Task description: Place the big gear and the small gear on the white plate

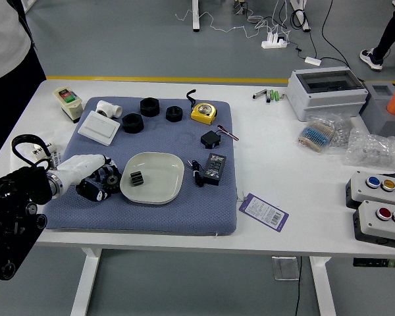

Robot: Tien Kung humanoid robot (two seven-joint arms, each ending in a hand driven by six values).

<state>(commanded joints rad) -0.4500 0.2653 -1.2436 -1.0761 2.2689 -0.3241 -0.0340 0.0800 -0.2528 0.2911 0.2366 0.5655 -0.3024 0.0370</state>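
My left hand [100, 181] reaches in from the left edge, its white back facing up and its black fingers curled around the left side of the big black gear [112, 179]. That gear is on the blue mat, right beside the plate's left rim, and the fingers partly cover it. On the white plate [163, 181], toward its left side, lies a small black ribbed piece that looks like the small gear [137, 178]. My right hand is out of view.
Behind the plate are black rings [133, 122], a white box [99, 128] and a yellow tape measure [204, 112]. A black adapter [214, 168] with a cable lies right of it. A person stands at the far left, hands unseen.
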